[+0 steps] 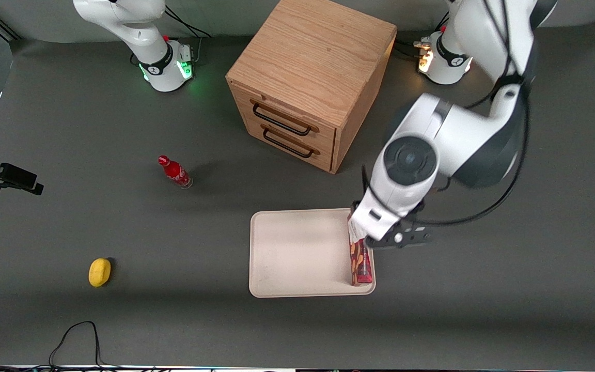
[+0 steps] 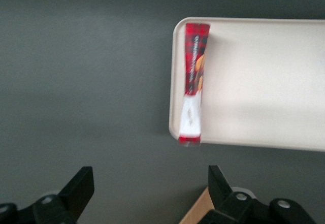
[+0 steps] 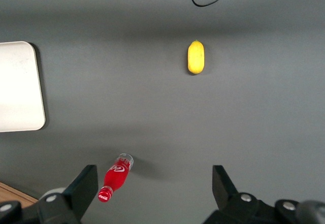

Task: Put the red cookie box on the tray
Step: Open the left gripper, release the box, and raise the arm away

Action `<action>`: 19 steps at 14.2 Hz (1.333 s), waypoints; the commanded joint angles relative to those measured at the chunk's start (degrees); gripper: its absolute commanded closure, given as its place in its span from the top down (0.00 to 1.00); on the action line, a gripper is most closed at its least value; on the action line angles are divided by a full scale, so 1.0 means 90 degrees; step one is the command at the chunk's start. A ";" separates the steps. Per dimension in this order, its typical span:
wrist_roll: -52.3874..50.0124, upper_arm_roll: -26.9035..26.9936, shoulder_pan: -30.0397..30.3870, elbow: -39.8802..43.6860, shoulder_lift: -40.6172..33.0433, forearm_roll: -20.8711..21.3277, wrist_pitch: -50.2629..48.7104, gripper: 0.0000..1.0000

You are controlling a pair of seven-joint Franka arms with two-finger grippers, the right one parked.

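Red cookie box on tray, fingers apart above

red cookie box on tray, gripper above it.

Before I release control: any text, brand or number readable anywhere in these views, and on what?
None reads.
Red cookie box, on edge in the tray: printing blurred.
Red bottle: white script logo, too small.
Arm bases: marks too small.
End effector, open above the table, apart from the box: no text.
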 commanded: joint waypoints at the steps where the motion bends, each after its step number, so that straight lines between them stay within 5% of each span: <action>1: 0.0023 0.0038 0.0265 -0.0537 -0.0895 -0.0200 -0.0460 1.00; 10: 0.1917 0.0057 0.2141 -0.4218 -0.3699 -0.0600 0.0602 1.00; 19: 0.3235 0.0426 0.3032 -0.4455 -0.3925 -0.0991 0.0760 1.00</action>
